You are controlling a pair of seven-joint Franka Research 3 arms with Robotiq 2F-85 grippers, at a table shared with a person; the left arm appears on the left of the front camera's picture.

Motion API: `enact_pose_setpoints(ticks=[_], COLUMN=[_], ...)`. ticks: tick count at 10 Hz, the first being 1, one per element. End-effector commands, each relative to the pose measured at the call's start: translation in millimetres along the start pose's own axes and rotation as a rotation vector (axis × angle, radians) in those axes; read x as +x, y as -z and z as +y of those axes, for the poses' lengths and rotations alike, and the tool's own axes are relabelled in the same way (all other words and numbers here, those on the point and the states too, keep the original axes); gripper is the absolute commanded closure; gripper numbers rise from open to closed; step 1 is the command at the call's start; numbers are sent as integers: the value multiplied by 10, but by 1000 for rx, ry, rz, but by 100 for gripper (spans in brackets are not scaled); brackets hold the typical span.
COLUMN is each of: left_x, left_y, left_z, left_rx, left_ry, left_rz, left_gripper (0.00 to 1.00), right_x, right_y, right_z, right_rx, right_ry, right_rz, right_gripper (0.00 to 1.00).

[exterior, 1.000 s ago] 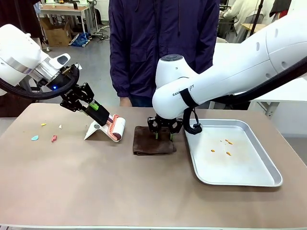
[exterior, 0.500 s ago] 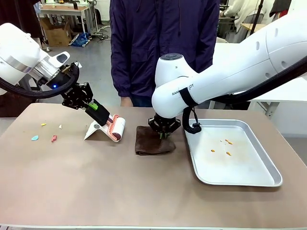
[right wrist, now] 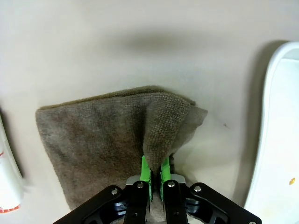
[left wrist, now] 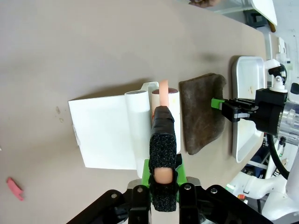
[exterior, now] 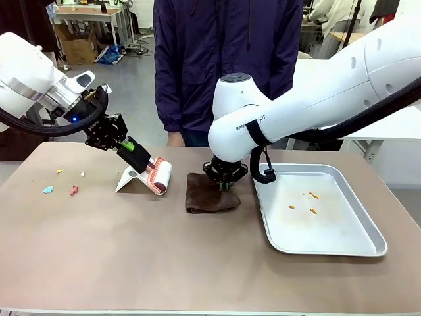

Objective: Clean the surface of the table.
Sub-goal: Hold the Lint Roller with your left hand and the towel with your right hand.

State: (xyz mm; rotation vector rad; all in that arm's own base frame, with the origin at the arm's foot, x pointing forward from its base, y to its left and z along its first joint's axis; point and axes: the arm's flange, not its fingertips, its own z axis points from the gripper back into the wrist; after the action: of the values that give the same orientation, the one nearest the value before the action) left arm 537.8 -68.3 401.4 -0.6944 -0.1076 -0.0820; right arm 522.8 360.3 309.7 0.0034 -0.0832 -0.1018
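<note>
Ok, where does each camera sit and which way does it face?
Front: between the arms, facing across the table at the person; left arm and right arm show.
Left wrist: looks along the left tool, shut on the roller by its handle.
Right wrist: looks down the right tool, pinching the cloth.
Shared: cloth and tray appear in all three.

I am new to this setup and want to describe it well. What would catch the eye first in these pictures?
The right gripper, at the middle of the table, is shut on a raised fold of a brown cloth. To the left, the left gripper holds a lint roller by its handle, with coloured scraps lying farther left. A silver tray with orange crumbs sits on the right.
</note>
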Motion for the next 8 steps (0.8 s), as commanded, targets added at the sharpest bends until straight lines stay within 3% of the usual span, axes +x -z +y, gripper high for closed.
enact_pose_setpoints(ticks=[1, 4, 8], left_x=[-96, -209, -416], left_y=[-56, -228, -616], left_z=[7, -29, 12], left_rx=[-48, -151, -332], left_ry=[35, 26, 14], left_rz=[-59, -102, -143], left_gripper=[100, 100, 100], right_x=[17, 102, 153], right_y=[-54, -240, -355], right_z=[-77, -446, -997], right_rx=[50, 275, 693], right_ry=[29, 77, 100], right_rz=[31, 125, 297], right_gripper=[100, 100, 100])
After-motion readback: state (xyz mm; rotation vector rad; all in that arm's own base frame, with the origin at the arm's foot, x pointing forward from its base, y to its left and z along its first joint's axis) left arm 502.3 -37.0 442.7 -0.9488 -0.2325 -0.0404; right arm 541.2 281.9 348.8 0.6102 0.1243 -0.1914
